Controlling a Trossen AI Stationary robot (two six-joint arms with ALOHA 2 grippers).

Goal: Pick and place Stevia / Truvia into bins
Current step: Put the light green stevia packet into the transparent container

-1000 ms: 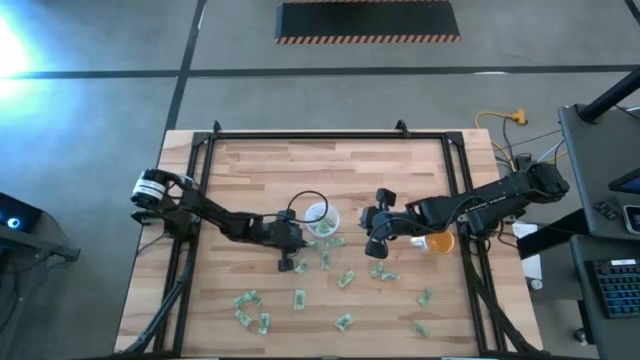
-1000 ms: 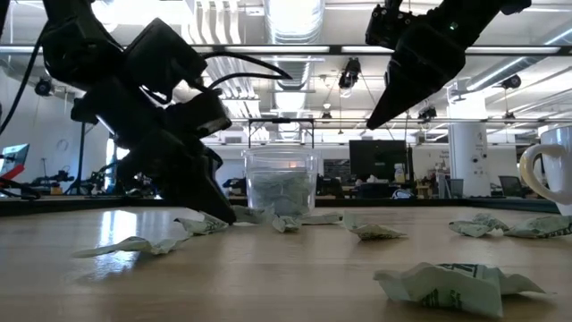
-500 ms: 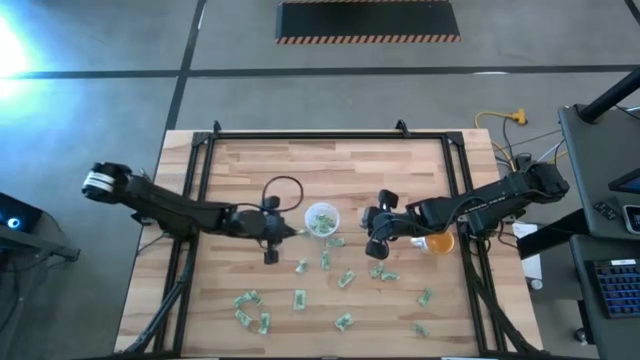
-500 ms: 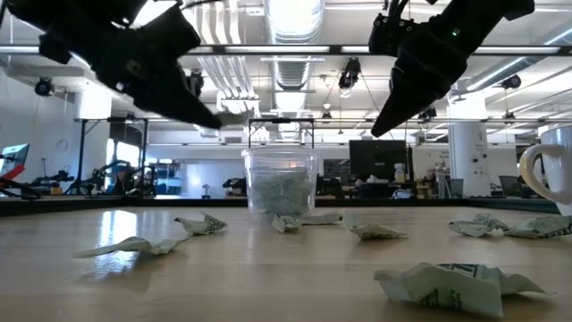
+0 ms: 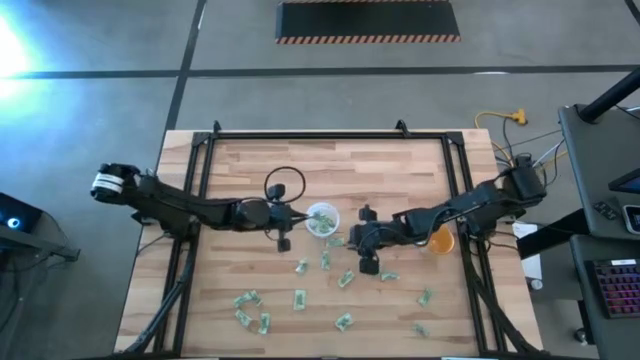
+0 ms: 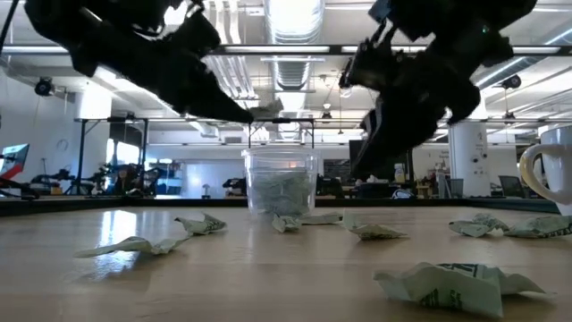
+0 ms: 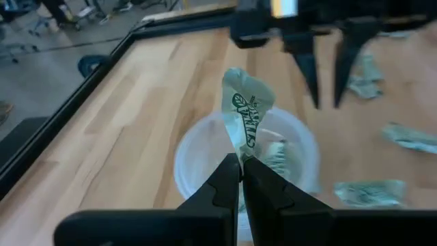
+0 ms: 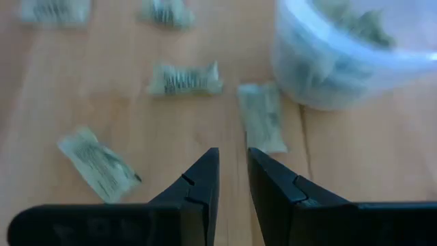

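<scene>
Left claw (image 7: 240,167): we pinch a packet (image 7: 246,113) above the cup (image 7: 198,147) | right claw (image 8: 232,167): slightly spread over loose packets (image 8: 184,78)

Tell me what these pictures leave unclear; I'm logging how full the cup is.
- Packet count inside the translucent cup: low view, blurred through its wall; left wrist view, the held packet and left gripper cover part of the opening.
- Packet print: high view, too small; right wrist view, blurred.
- Orange cup: high view, partly under the right arm.
- White mug: low view, cut off by the edge.
</scene>
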